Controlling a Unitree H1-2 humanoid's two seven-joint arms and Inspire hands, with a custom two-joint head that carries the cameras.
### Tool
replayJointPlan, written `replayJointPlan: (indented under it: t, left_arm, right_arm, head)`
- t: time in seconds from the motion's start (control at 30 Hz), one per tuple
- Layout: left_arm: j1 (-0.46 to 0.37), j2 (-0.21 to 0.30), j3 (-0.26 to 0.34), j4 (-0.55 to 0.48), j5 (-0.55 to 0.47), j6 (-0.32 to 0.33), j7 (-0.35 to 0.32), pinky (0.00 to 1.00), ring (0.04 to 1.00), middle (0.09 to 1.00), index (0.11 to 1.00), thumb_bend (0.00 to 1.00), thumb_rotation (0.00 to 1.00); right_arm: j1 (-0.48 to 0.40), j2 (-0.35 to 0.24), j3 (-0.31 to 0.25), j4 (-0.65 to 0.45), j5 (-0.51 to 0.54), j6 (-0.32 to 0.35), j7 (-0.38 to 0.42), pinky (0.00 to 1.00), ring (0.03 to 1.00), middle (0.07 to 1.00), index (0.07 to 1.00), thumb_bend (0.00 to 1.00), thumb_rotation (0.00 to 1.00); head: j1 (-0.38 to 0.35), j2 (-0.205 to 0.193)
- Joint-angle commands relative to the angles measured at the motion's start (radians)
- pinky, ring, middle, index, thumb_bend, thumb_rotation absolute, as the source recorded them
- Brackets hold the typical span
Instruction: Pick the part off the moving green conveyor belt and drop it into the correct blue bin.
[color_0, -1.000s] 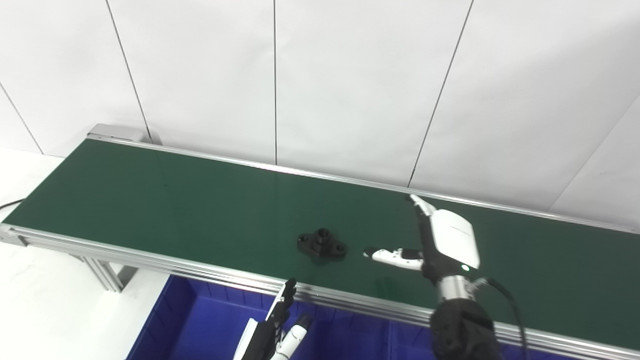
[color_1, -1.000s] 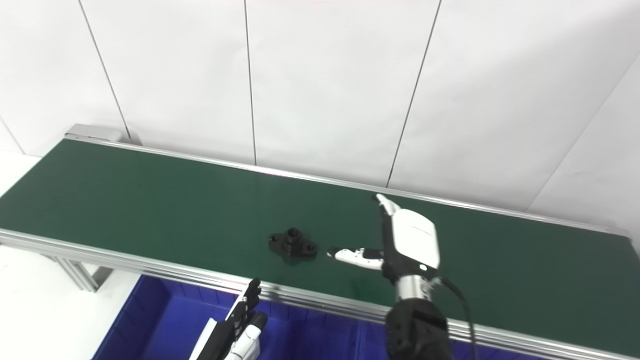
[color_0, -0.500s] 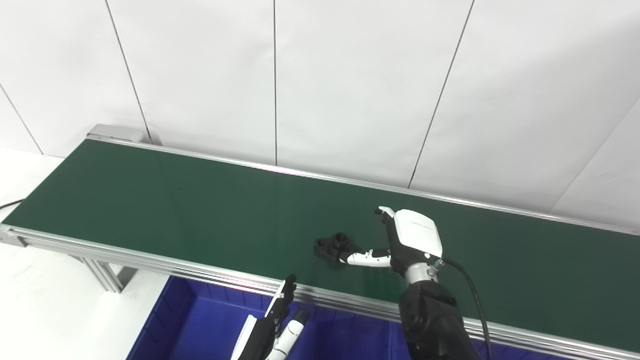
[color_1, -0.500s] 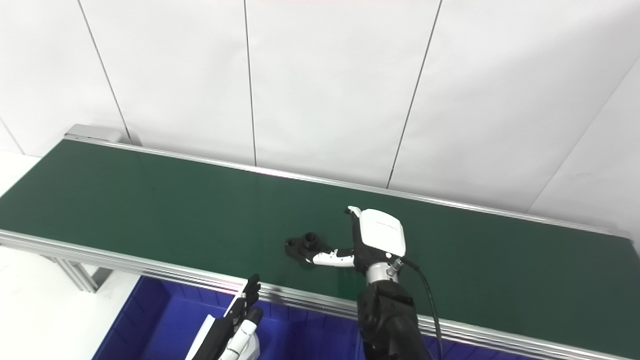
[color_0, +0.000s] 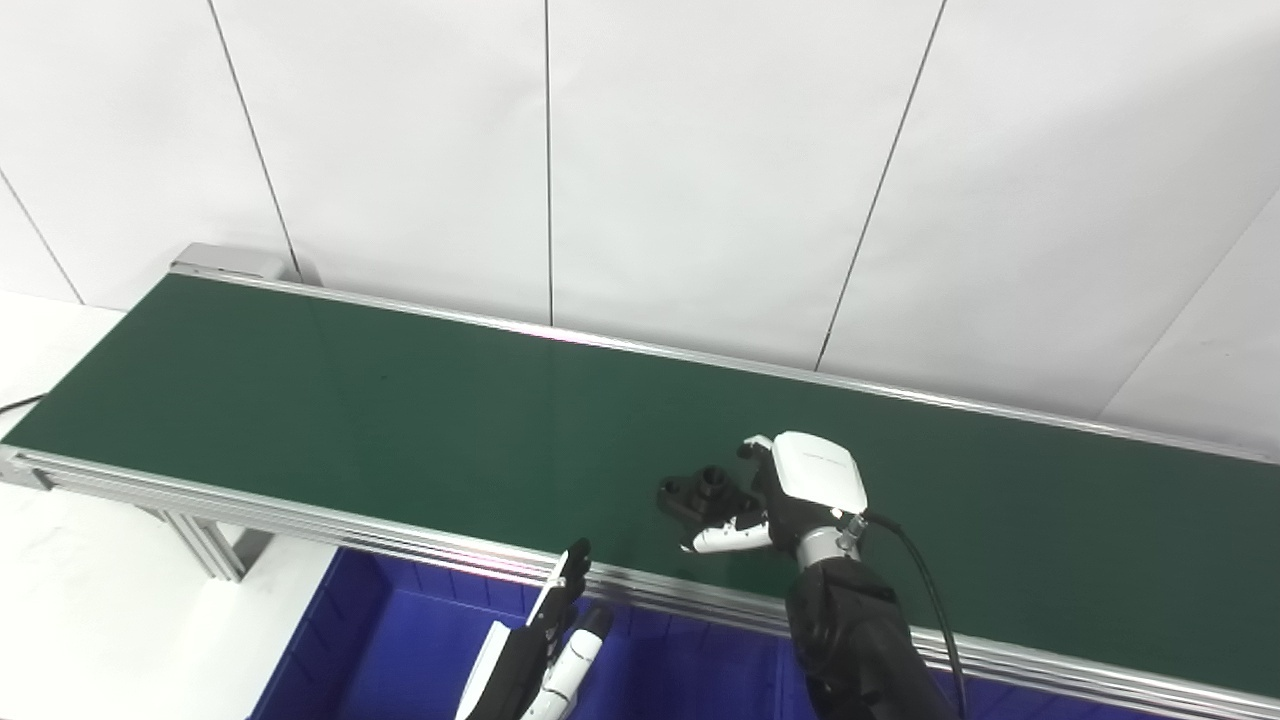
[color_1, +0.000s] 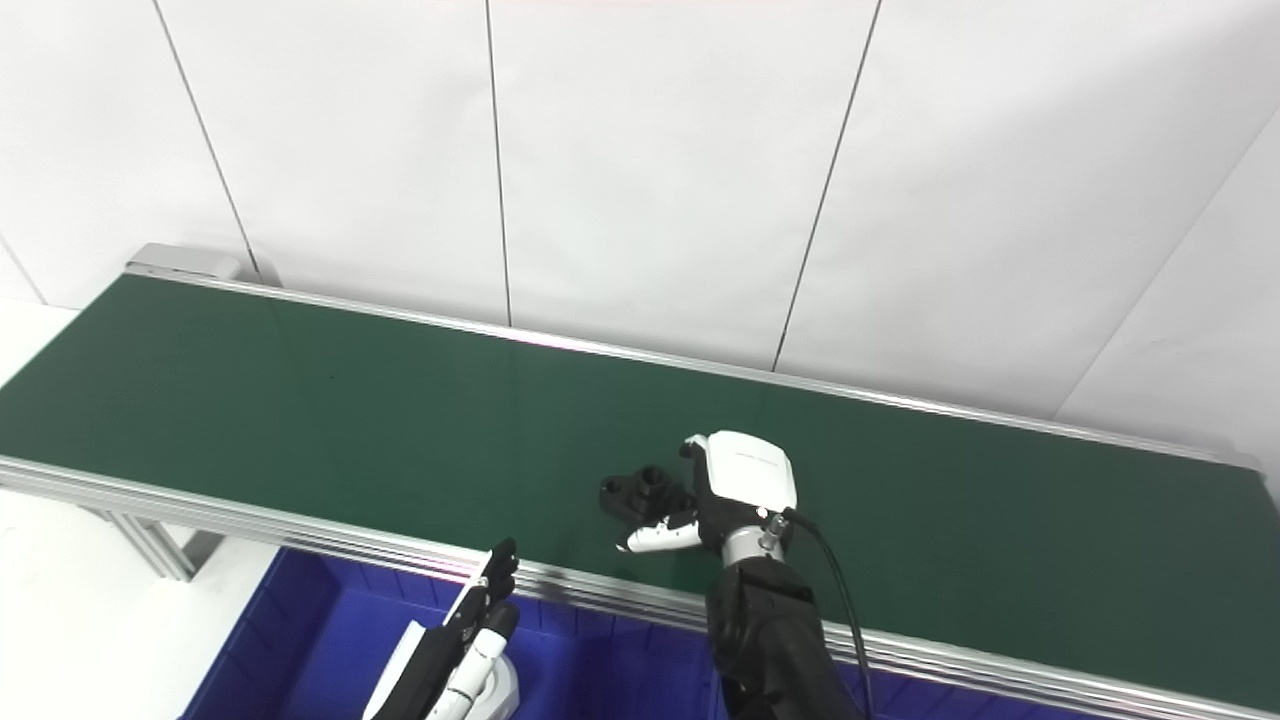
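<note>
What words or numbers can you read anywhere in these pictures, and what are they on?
No text can be read in either view.
White back cover of the right hand: a faint grey mark, too small and blurred to read.
Green conveyor belt, black part, blue bin, left hand: no words, numbers or signs show.

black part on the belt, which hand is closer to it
Right. The right hand is on the belt with fingers around the black part. The left hand is low over the blue bin, off the belt.
</note>
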Motion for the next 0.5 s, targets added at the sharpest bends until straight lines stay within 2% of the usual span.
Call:
replayJointPlan:
  t: [0.0, 0.07, 0.1, 0.2, 0.23, 0.3, 0.37, 0.47]
  left_arm:
    - [0.010, -0.065, -0.048, -0.031, 0.010, -0.011, 0.010, 1.00, 1.000, 1.000, 1.000, 0.54, 0.94]
    - [0.010, -0.067, -0.050, -0.032, 0.012, -0.007, 0.013, 1.00, 1.000, 1.000, 1.000, 0.54, 0.94]
    - [0.010, -0.068, -0.051, -0.034, 0.015, -0.003, 0.015, 1.00, 1.000, 1.000, 1.000, 0.53, 0.94]
    - [0.012, -0.071, -0.053, -0.034, 0.020, -0.004, 0.020, 1.00, 1.000, 1.000, 1.000, 0.52, 0.94]
    - [0.013, -0.072, -0.053, -0.034, 0.020, -0.004, 0.021, 1.00, 1.000, 1.000, 1.000, 0.52, 0.94]
    - [0.014, -0.074, -0.053, -0.032, 0.018, -0.006, 0.023, 1.00, 1.000, 1.000, 1.000, 0.52, 0.94]
    - [0.014, -0.073, -0.055, -0.030, 0.018, -0.009, 0.022, 1.00, 1.000, 1.000, 1.000, 0.51, 0.94]
    - [0.015, -0.075, -0.056, -0.025, 0.016, -0.012, 0.023, 1.00, 1.000, 1.000, 1.000, 0.51, 0.95]
  right_arm:
    - [-0.008, -0.001, 0.001, -0.007, 0.016, -0.005, -0.052, 0.26, 0.335, 0.444, 0.763, 1.00, 0.44]
    - [-0.002, -0.001, 0.001, 0.005, 0.032, -0.007, -0.069, 0.17, 0.235, 0.339, 0.727, 0.99, 0.41]
    - [-0.001, -0.001, 0.003, 0.011, 0.036, -0.007, -0.077, 0.13, 0.187, 0.284, 0.694, 0.95, 0.38]
    - [0.003, -0.006, 0.013, 0.026, 0.045, -0.008, -0.102, 0.13, 0.192, 0.291, 0.621, 0.82, 0.32]
    - [0.006, -0.011, 0.019, 0.033, 0.047, -0.018, -0.123, 0.15, 0.207, 0.308, 0.554, 0.67, 0.24]
    - [0.010, -0.019, 0.031, 0.045, 0.050, -0.027, -0.157, 0.15, 0.214, 0.316, 0.515, 0.58, 0.19]
    - [0.013, -0.027, 0.048, 0.054, 0.038, -0.019, -0.188, 0.14, 0.193, 0.287, 0.487, 0.53, 0.17]
    - [0.016, -0.037, 0.068, 0.065, 0.026, -0.008, -0.225, 0.11, 0.163, 0.251, 0.484, 0.52, 0.17]
  head:
    - [0.001, -0.001]
    - [0.002, 0.000]
    - [0.004, 0.002]
    - [0.005, 0.003]
    - [0.006, 0.003]
    - [0.009, 0.003]
    - [0.010, 0.003]
    - [0.014, 0.001]
